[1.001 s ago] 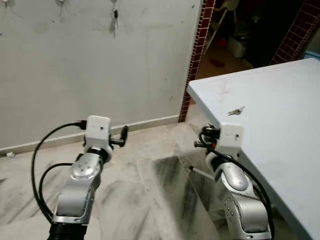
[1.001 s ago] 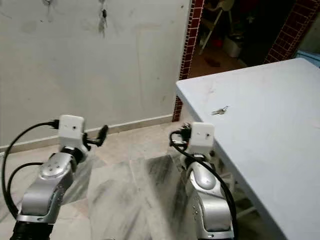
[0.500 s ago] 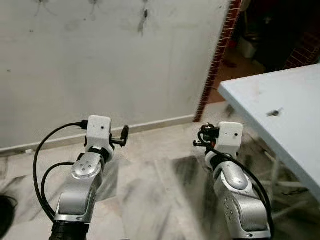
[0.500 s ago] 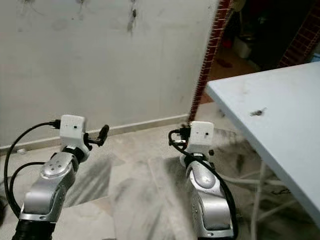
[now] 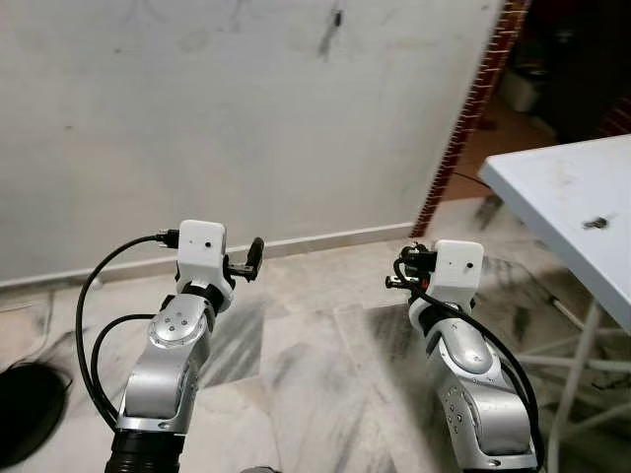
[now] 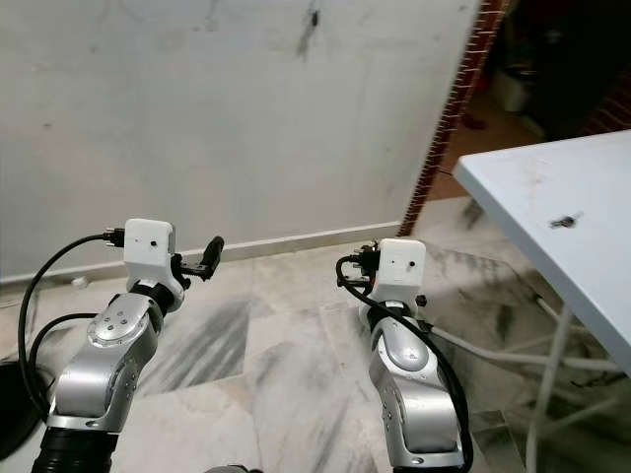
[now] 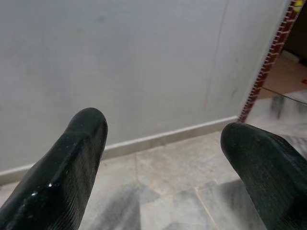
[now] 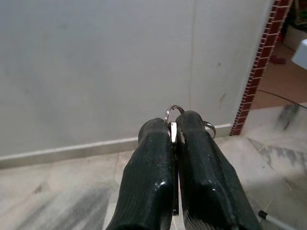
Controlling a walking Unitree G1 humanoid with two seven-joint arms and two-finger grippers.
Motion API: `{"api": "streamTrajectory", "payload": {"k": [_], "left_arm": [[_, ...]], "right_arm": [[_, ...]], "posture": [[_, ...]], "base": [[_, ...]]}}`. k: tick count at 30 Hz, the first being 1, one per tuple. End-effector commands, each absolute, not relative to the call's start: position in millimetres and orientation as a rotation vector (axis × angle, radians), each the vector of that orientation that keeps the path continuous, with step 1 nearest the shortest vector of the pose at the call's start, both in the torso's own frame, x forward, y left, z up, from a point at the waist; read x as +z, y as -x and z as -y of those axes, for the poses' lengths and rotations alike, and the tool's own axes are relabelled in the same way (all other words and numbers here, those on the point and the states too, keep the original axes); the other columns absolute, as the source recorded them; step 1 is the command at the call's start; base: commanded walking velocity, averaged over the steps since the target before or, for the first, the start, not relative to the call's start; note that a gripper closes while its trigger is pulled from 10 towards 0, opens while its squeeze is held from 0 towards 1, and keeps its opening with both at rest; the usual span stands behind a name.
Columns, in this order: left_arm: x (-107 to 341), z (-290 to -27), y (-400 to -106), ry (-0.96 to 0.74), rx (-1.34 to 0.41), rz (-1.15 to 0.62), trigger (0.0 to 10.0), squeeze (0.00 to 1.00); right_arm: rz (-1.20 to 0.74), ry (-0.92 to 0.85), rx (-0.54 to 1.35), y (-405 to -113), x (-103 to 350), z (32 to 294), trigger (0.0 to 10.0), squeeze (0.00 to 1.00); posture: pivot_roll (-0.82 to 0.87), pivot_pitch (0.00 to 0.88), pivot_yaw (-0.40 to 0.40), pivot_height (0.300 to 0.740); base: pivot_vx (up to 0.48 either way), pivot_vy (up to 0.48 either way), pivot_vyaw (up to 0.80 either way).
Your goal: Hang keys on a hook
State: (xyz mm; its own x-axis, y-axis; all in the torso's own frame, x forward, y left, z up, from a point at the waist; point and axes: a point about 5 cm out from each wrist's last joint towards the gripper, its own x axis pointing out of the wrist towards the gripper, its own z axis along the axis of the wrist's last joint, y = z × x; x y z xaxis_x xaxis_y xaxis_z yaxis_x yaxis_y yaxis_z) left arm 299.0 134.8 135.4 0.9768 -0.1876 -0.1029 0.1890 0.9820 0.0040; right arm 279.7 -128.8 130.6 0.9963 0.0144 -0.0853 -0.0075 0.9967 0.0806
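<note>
A robot faces a plain grey wall [image 5: 246, 108] across a marbled stone floor [image 5: 296, 345], both silver arms raised in front of it.

The right hand [image 8: 173, 125] is pinched shut on a set of keys [image 8: 173, 132]. In the right wrist view a thin metal blade sits squeezed between the two black fingers [image 8: 153, 158], and a split ring [image 8: 173, 109] rises just past the fingertips, with a second loop at the side.

The keys look light, rigid and smooth, so they could likely slip or swivel in the grip. Holding the flat blade and leaving the ring free seems the sensible hold, since the ring is the part that must go over a hook.

The left hand [image 7: 163, 143] is empty, its fingers spread wide apart, pointing at the base of the wall.

High on the wall a small dark object [image 5: 336, 18] may be a hook; it is too small to tell. Another small set of keys [image 5: 595, 224] lies on the pale worktop [image 5: 552, 187], well apart to the right.
</note>
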Motion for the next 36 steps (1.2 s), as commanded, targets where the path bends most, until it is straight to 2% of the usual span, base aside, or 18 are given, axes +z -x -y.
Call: {"api": "streamTrajectory", "payload": {"k": [1, 7, 20, 36], "left_arm": [[135.9, -135.7, -297.9, 0.0, -0.202, -0.102, 10.0, 0.0], [136.0, -135.5, -297.5, 0.008, -0.218, -0.105, 10.0, 0.0], [135.9, -133.2, -296.8, 0.049, -0.268, -0.112, 10.0, 0.0], [137.2, -129.3, -295.9, 0.052, -0.291, -0.107, 10.0, 0.0]], "right_arm": [[-0.072, -0.086, 0.02, -280.8, 133.4, 127.4, 10.0, 0.0], [-0.068, -0.083, 0.02, -282.5, 134.3, 126.4, 10.0, 0.0], [-0.059, -0.09, 0.001, -284.1, 135.0, 127.5, 10.0, 0.0], [-0.061, -0.094, -0.013, -283.4, 132.6, 128.5, 10.0, 0.0]], "posture": [[0.09, 0.066, -0.036, 0.74], [0.09, 0.065, -0.037, 0.74], [0.1, 0.069, -0.034, 0.74], [0.1, 0.064, -0.034, 0.74]], "base": [[0.0, 0.0, 0.71], [0.0, 0.0, 0.68], [0.0, 0.0, 0.0], [0.354, 0.0, 0.0]]}}
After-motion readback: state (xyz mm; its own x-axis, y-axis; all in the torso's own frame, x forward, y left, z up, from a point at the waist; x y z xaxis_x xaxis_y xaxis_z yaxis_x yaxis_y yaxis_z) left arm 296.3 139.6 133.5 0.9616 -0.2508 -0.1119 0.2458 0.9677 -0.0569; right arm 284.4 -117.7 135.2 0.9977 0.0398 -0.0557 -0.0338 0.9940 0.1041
